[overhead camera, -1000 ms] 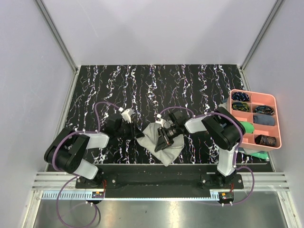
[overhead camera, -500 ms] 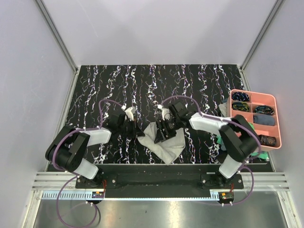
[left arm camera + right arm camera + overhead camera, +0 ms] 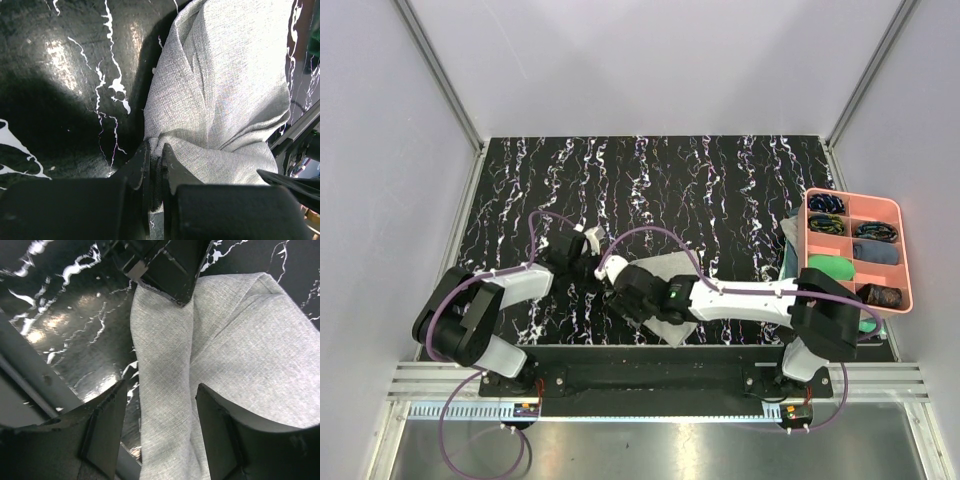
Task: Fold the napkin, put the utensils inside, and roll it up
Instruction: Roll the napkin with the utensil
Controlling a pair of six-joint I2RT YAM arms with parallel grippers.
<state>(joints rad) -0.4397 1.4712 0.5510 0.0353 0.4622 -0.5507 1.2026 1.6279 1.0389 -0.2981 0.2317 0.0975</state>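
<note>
napkin (image 3: 225, 90): rumpled, loosely doubled, near front of table (image 3: 520, 180), between arms.
left gripper (image 3: 155, 155): pinched on napkin corner.
right gripper (image 3: 160, 415): jaws wide, above napkin, holding nothing.
fold unfinished; utensils not in sight; roll pending.

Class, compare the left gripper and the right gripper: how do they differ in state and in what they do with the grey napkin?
The left gripper is shut, pinching an edge of the napkin; the right gripper is open and clamps nothing. The left gripper meets the napkin at its edge; the right gripper hangs over it, jaws spread. Both are black, two-fingered and at the same napkin.
</note>
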